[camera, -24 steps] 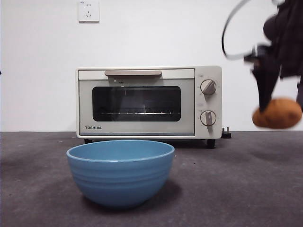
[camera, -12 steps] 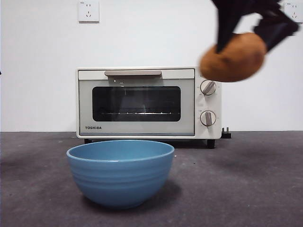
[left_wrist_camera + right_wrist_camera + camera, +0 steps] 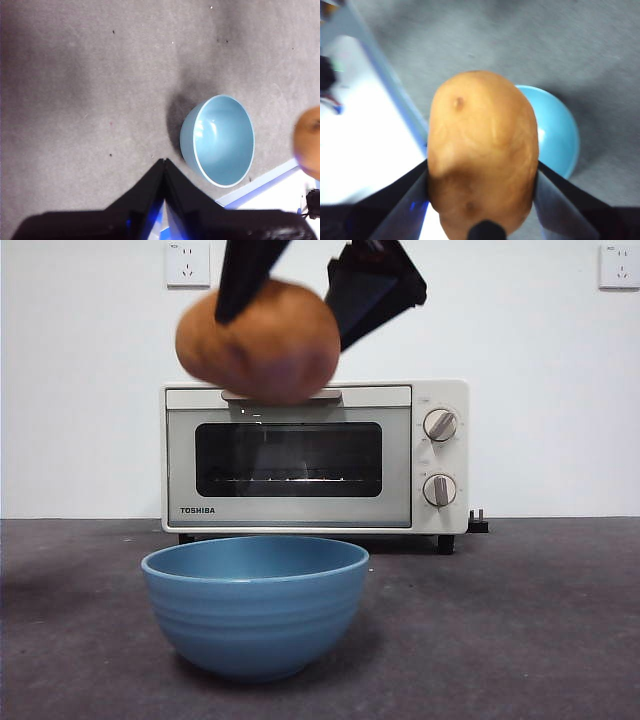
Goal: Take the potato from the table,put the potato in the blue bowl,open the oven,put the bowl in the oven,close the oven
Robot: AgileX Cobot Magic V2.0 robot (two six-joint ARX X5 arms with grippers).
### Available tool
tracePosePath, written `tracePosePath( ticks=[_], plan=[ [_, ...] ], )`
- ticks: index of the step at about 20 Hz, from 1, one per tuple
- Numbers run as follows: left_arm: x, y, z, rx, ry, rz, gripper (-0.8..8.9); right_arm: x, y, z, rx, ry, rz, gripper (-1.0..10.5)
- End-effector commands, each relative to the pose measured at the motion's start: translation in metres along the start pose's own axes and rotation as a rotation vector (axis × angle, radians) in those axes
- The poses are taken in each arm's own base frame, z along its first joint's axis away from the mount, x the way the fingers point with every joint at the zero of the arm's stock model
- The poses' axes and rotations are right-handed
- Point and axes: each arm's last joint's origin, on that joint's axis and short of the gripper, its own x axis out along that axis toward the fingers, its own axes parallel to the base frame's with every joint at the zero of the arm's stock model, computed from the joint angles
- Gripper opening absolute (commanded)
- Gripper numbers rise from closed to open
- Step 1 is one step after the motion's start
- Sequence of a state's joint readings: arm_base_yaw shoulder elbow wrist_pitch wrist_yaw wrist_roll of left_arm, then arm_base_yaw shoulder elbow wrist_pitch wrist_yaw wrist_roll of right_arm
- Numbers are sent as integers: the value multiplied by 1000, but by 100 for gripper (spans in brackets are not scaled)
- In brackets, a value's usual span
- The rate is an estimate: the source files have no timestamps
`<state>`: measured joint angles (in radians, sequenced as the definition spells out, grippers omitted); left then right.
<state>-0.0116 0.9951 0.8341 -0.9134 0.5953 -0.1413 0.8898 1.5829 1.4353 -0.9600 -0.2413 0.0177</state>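
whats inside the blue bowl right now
Nothing: the blue bowl shows a bare interior from the left wrist view. The potato hangs above it in the right end effector.

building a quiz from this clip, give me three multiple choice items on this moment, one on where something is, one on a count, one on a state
1. Where is the potato?
A. lying in the blue bowl
B. held in the air above the blue bowl
C. inside the oven

2. How many round knobs does the oven show?
A. two
B. three
C. four

3. What state is the oven door in?
A. wide open
B. removed
C. shut

Answers: 1 B, the right gripper grips it over the bowl, which is empty in the left wrist view. 2 A, two knobs sit one above the other beside the door. 3 C, the door stands flush with the oven's front.
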Motion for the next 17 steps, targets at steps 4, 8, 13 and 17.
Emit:
tracePosePath(
  ticks=[4, 8, 13, 17],
  plan=[
    [1, 0, 0, 28, 5, -7, -4, 45, -11, 3, 57, 98, -28, 1],
    [1, 0, 0, 42, 4, -5, -4, 80, -20, 1, 100, 198, -37, 1],
    [1, -1, 2, 53, -12, -6, -4, 101, -25, -3, 121, 268, -46, 4],
    [1, -1, 2, 56, -16, -6, -4, 103, -26, -4, 134, 284, -54, 231]
  ],
)
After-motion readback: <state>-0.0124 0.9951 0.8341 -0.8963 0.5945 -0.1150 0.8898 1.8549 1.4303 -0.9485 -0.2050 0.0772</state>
